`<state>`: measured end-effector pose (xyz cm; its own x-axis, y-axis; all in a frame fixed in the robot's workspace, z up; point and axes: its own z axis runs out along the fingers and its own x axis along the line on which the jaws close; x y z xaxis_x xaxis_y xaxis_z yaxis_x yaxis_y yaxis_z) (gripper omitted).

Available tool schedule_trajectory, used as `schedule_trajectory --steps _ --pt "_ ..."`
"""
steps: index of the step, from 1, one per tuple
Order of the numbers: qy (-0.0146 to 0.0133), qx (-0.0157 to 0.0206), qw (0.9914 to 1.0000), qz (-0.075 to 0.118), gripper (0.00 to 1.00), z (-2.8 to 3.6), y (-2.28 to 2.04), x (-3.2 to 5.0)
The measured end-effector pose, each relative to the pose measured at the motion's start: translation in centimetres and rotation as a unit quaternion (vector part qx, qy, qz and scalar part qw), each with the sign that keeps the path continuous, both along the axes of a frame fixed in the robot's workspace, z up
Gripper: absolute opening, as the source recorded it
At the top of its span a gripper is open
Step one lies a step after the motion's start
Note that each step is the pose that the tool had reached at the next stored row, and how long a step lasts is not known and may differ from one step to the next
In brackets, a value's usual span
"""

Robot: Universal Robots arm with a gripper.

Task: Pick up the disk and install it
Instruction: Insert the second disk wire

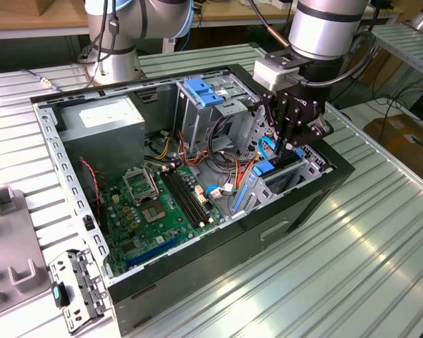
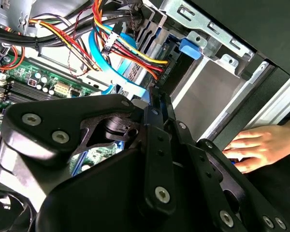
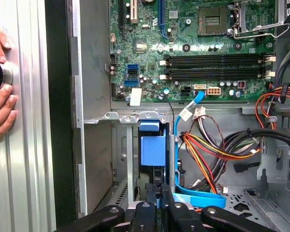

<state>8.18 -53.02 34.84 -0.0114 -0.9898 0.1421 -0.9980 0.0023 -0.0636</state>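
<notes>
The pincer point(image 1: 285, 144) grips the disk point(image 3: 152, 147) edge-on, fingers closed on it, holding it partly in the case's bay point(image 1: 296, 172); seating it seemingly calls for a straight push along the rails.

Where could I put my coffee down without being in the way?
The ribbed metal table on the exterior view's right of the computer case is bare. Inside the case is crowded: cables, motherboard, and the gripper over the drive bay. A hand rests beside the case.

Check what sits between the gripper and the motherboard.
In the first wrist view, the blue-railed disk and then the drive cage's metal crossbar lie between the gripper and the motherboard.
</notes>
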Motion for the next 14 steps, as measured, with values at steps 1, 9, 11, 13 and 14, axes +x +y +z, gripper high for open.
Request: schedule_trajectory --steps 1,9,11,13,14 --pt "0.0 0.0005 1.0 0.0 0.16 0.0 0.0 0.0" --pt "-0.002 0.0107 0.99994 0.0 0.16 -0.04 0.0 0.02" --pt "-0.0022 0.011 0.99994 0.0 0.16 -0.08 -0.01 0.01" --pt "-0.0023 0.0118 0.99993 0.0 0.16 -0.14 -0.02 0.03" --pt "-0.0023 0.0125 0.99992 0.0 0.16 -0.17 -0.03 0.06"
